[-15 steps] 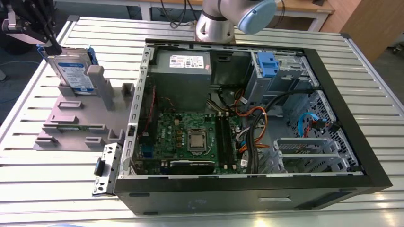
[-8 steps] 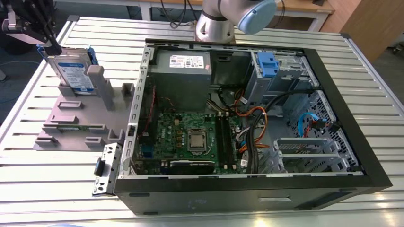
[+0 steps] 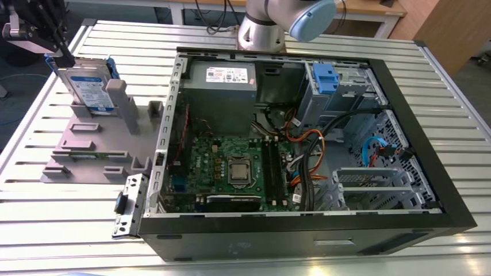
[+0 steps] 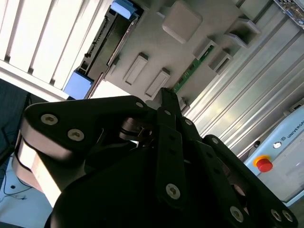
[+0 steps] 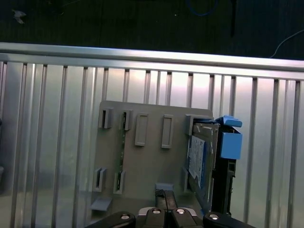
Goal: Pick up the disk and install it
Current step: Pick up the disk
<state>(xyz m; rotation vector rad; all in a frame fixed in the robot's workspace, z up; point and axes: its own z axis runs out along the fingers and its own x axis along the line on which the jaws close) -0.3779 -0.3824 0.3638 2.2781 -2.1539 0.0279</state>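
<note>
The disk point(image 3: 88, 86), silver with a white-and-blue label and a blue bracket, stands on edge in the grey plastic stand point(image 3: 84, 144) at the exterior view's left. My gripper point(image 3: 63, 57) hangs beside the disk, near its top left corner; whether it touches is unclear. In both wrist views the fingers lie together with nothing between them. The first wrist view has the gripper point(image 5: 161, 194) over the stand point(image 5: 142, 161), beside the upright disk point(image 5: 199, 156). In the second wrist view the gripper point(image 4: 164, 95) points at the stand point(image 4: 190, 42), with the disk point(image 4: 102, 45) off to one side.
An open computer case point(image 3: 429, 172) lies at the exterior view's centre and right, holding a motherboard point(image 3: 230, 167), cables and a drive bay with a blue clip point(image 3: 326, 77). The arm's base point(image 3: 261, 29) stands behind it. All rests on a slatted metal table point(image 3: 61, 213). A red stop button point(image 4: 262, 164) is nearby.
</note>
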